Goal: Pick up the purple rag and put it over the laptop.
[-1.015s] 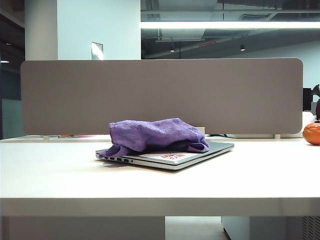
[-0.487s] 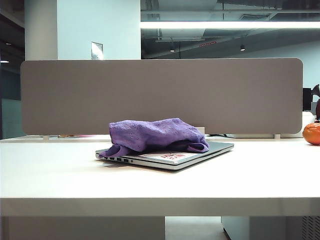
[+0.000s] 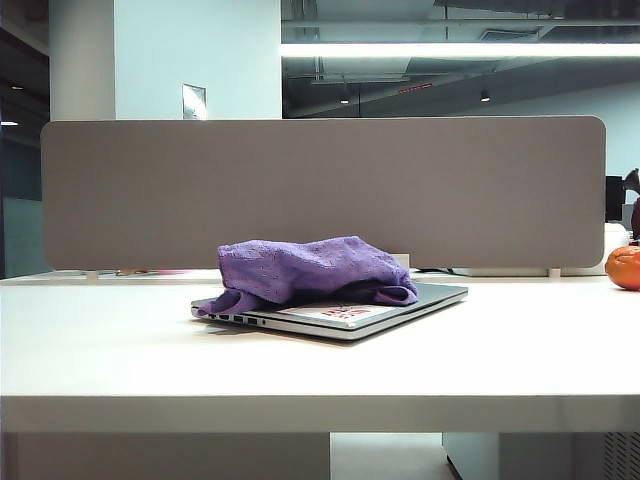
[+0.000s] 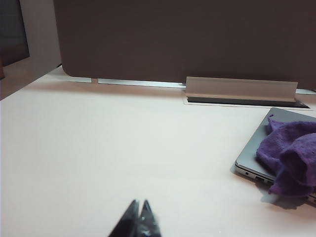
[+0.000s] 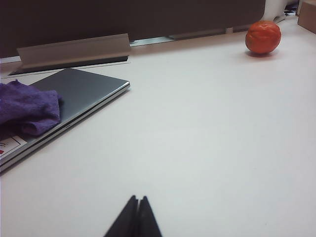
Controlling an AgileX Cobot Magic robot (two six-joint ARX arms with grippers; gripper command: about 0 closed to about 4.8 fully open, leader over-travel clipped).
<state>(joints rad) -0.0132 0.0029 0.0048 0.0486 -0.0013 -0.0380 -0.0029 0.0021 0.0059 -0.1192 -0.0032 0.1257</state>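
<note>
Both end effectors, left (image 4: 139, 217) and right (image 5: 136, 215), pinched closed, empty, well clear of laptop (image 3: 400, 305); purple rag (image 3: 315, 268) draped over it, nothing left.

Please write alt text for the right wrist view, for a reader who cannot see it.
The purple rag lies bunched on the closed laptop on a white table. The shut right gripper hovers nearby, apart from both. An orange fruit sits farther away.

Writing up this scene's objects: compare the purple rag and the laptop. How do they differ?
The purple rag is soft, fuzzy and bunched; the laptop is flat, rigid and smooth silver-grey. The rag lies on top, the laptop beneath on the table. The rag covers only part of the lid, leaving a corner and the sticker bare. Neither the left gripper nor the right gripper touches them.
</note>
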